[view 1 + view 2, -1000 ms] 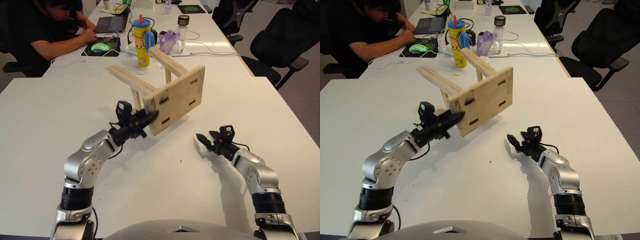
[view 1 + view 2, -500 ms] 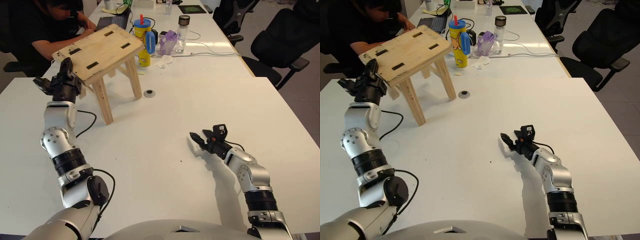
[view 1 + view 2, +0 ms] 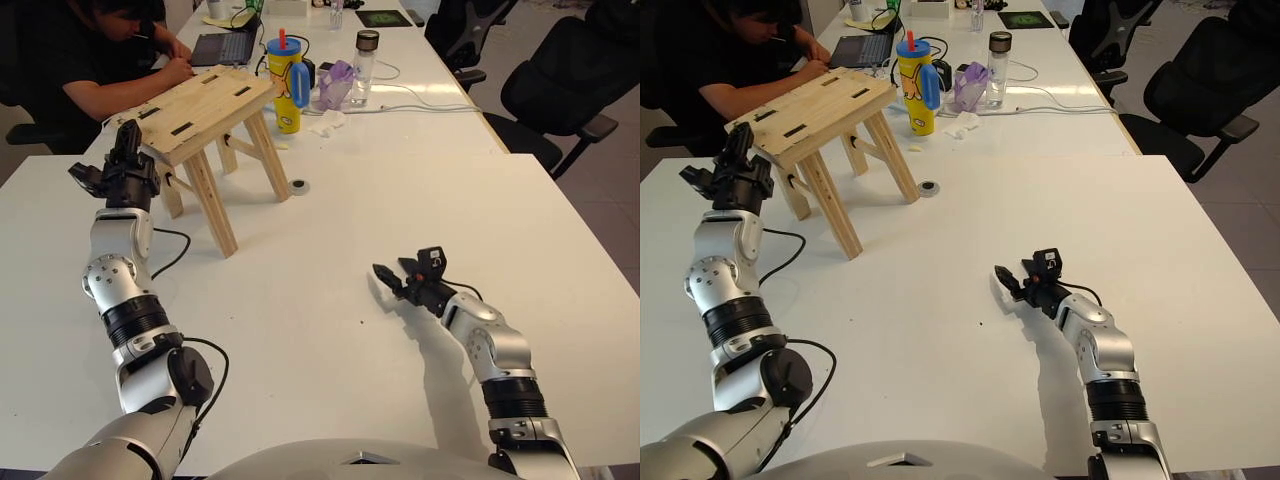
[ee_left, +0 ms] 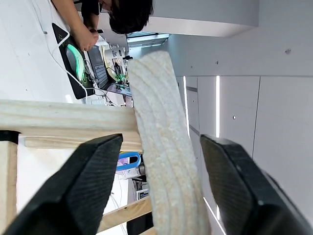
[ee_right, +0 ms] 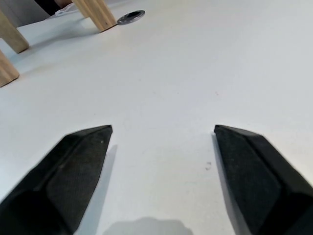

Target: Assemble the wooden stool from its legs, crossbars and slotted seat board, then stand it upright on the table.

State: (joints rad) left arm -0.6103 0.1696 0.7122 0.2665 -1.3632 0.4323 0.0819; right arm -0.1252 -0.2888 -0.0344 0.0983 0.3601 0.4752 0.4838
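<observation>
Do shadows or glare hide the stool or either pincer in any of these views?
Left eye view: even light, no glare on the table; the stool and the right pincer throw only soft shadows. Left wrist view: bright light strips behind the seat board, the left pincer dark against them. Right wrist view: faint shadow under the open right pincer, nothing hidden.
</observation>
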